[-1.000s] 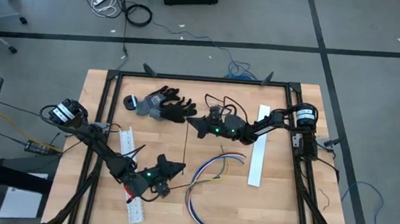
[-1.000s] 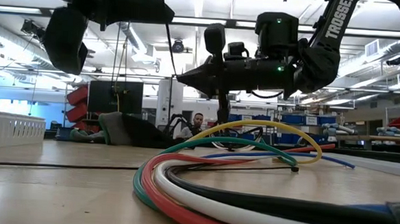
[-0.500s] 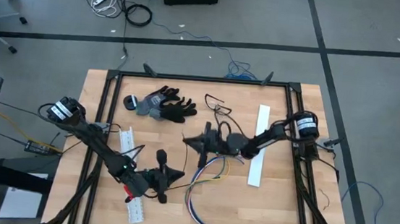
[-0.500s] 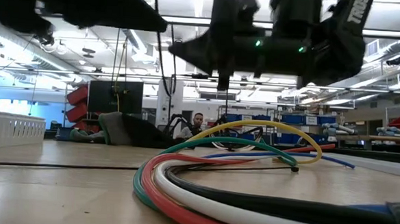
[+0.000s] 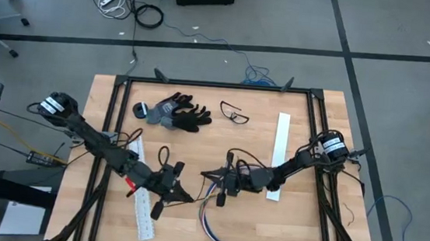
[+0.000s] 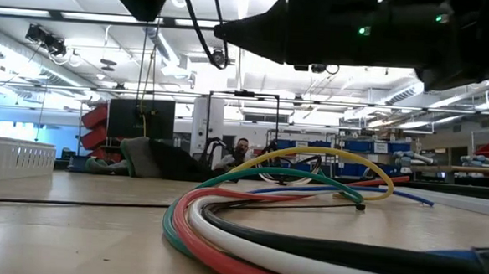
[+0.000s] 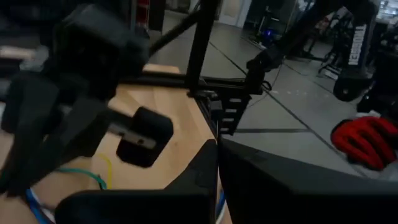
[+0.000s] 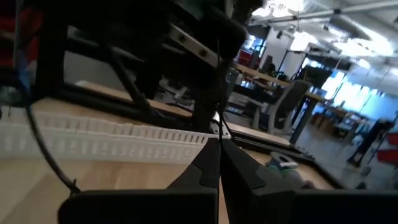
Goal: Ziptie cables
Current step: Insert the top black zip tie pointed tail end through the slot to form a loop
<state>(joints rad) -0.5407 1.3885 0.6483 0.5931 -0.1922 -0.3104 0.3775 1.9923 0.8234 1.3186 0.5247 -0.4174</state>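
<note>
The cables (image 5: 213, 204) are a bundle of thin coloured wires lying curved on the wooden table near its near edge. The low view shows them close up (image 6: 275, 189), and the left wrist view shows them too (image 7: 93, 176). My right gripper (image 5: 203, 174) reaches in from the table's right. It hovers over the bundle's far end, shut on a thin black strip (image 8: 218, 87). My left gripper (image 5: 186, 197) comes from the left and sits just left of the bundle. Its fingers (image 7: 205, 163) are shut, and nothing shows between them. My right gripper pinches the thin black strip (image 8: 219, 134) between its two shut fingertips. The strip stands straight out past the tips as a thin line. Which end of it I hold cannot be told.
One plain white strip (image 5: 276, 157) lies right of the bundle and a slotted one lies under my left arm. It also shows in the right wrist view (image 8: 112, 142). Black gloves (image 5: 175, 113), a tape roll (image 5: 139, 112) and glasses (image 5: 235, 116) lie at the far side. A black frame rims the table.
My right gripper has swung from the far middle of the table toward the near edge, ending over the cables and uncovering the glasses. It looms larger in the low view. My left gripper has turned and shifted slightly toward the near edge. The cables have stayed put.
</note>
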